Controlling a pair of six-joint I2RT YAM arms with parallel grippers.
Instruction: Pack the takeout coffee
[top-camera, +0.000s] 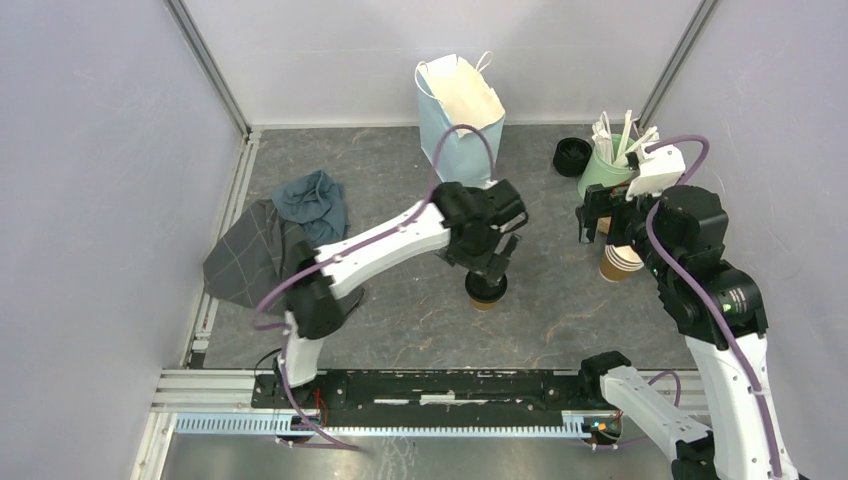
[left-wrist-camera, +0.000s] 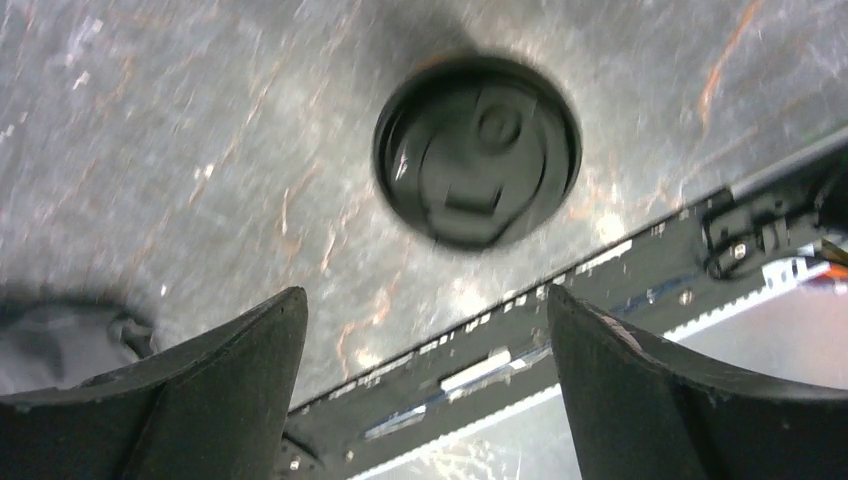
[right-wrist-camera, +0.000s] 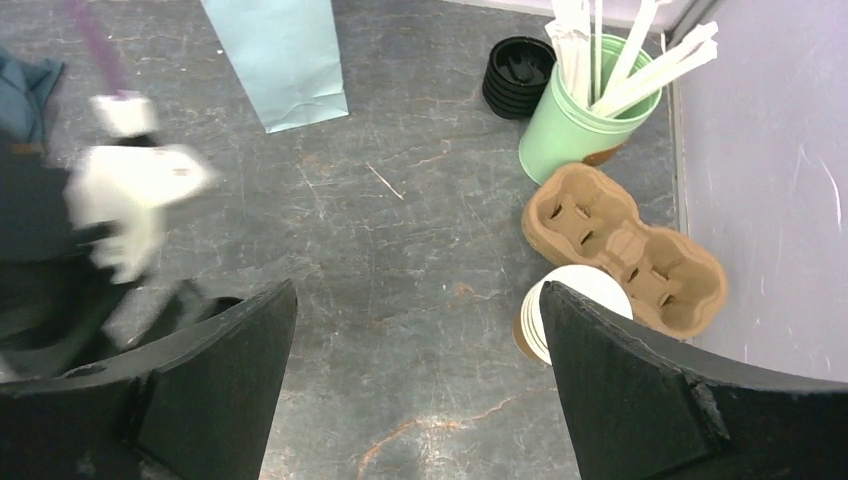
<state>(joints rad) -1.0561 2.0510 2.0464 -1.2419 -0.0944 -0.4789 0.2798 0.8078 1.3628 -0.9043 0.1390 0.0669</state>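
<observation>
The takeout coffee (top-camera: 487, 290), a brown paper cup with a round black lid (left-wrist-camera: 478, 150), stands upright on the grey table in the middle. My left gripper (top-camera: 495, 268) hovers just above it, tilted down. In the left wrist view my left gripper (left-wrist-camera: 425, 300) is open, with only table and the base rail between the fingers (left-wrist-camera: 230, 390), and the lid lies beyond the fingertips, untouched. My right gripper (top-camera: 603, 222) hangs at the right, above the stack of lidless cups (top-camera: 622, 262). In its own view the right gripper (right-wrist-camera: 415, 295) stands wide open and holds nothing.
A pale blue paper bag (top-camera: 460, 115) stands open at the back. At the right are a green holder of stirrers (right-wrist-camera: 580, 120), stacked black lids (right-wrist-camera: 520, 75), a brown pulp carrier (right-wrist-camera: 625, 245) and the cup stack (right-wrist-camera: 580, 290). Crumpled cloths (top-camera: 270, 235) lie at the left.
</observation>
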